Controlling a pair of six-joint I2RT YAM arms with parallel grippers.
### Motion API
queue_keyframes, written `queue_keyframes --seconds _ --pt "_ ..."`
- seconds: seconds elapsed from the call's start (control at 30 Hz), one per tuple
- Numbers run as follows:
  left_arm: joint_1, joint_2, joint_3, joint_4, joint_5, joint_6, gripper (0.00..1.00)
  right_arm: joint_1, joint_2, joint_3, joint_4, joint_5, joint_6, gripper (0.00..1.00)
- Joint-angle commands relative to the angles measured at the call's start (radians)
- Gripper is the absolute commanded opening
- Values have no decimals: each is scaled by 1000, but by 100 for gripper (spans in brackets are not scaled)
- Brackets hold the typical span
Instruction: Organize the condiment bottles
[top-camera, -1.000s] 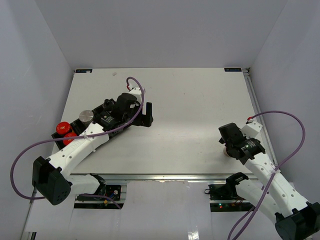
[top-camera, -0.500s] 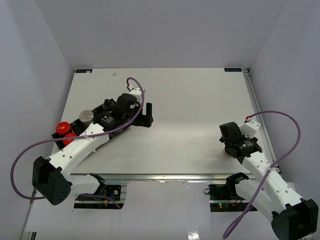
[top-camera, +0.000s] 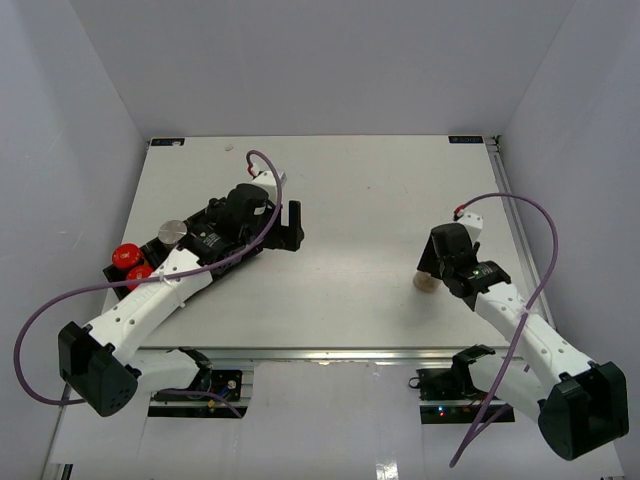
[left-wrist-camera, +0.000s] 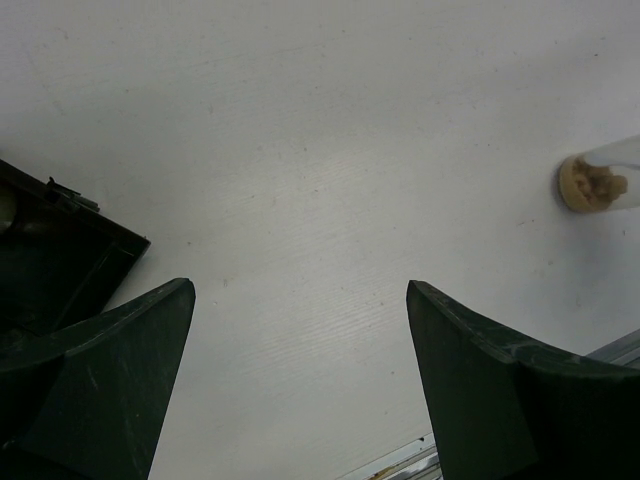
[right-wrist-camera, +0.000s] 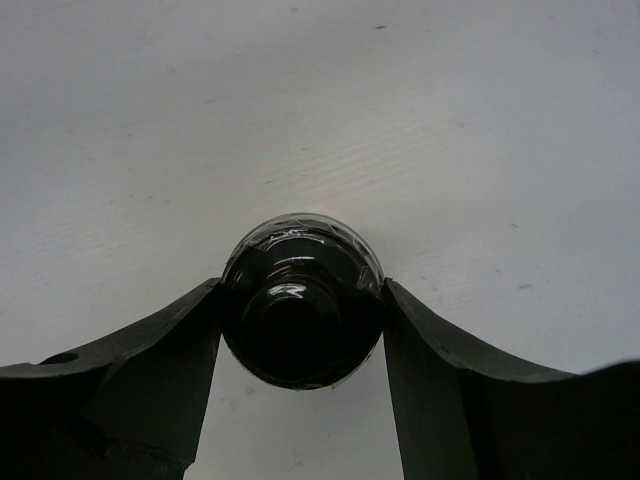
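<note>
My right gripper (top-camera: 432, 268) is shut on a condiment bottle (top-camera: 425, 281) with pale tan contents, at the table's right. The right wrist view shows its black cap (right-wrist-camera: 302, 320) pinched between both fingers (right-wrist-camera: 150, 370). The same bottle (left-wrist-camera: 592, 184) shows at the right edge of the left wrist view. Two red-capped bottles (top-camera: 127, 256), a silver-capped one (top-camera: 172, 232) and a black-capped one (top-camera: 215, 208) stand in the black tray (top-camera: 158, 249) at the left. My left gripper (top-camera: 291, 226) hovers open just right of the tray, with nothing between its fingers (left-wrist-camera: 120, 360).
The tray's corner (left-wrist-camera: 70, 255) sits left of my left fingers. The table's near edge rail (top-camera: 320, 352) runs in front of both arms. Grey walls close in the table's left, back and right sides.
My right gripper has shut on the black-capped bottle and carried it up and left, away from the near edge. The left arm has shifted slightly.
</note>
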Motion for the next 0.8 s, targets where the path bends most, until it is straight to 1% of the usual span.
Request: queue_keyframes --seconds 0.0,0.03,0.13,0.23,0.3,0.37,0.57,0.67,0.77 --pt "8 -18 120 -70 -36 7 98 83 72 127 195 -180 -140 8" --pt "28 -16 141 -86 -33 6 98 111 98 155 202 -168 -163 8" --pt "94 -22 216 -130 4 5 98 246 227 269 212 -113 -206 8" --pt "174 -32 274 -172 65 4 98 361 379 375 223 -112 -236 8" --pt "211 -42 295 -209 75 2 98 421 456 465 240 -106 -247 8" --pt "230 -61 299 -224 62 7 98 470 524 508 259 -101 -254 8" --pt "259 -119 285 -265 6 11 98 570 723 699 257 -104 -267 8" --pt "266 -131 269 -271 5 15 98 601 782 746 245 -88 -271 8" --pt "265 -145 259 -274 9 14 98 626 816 754 258 -78 -266 8"
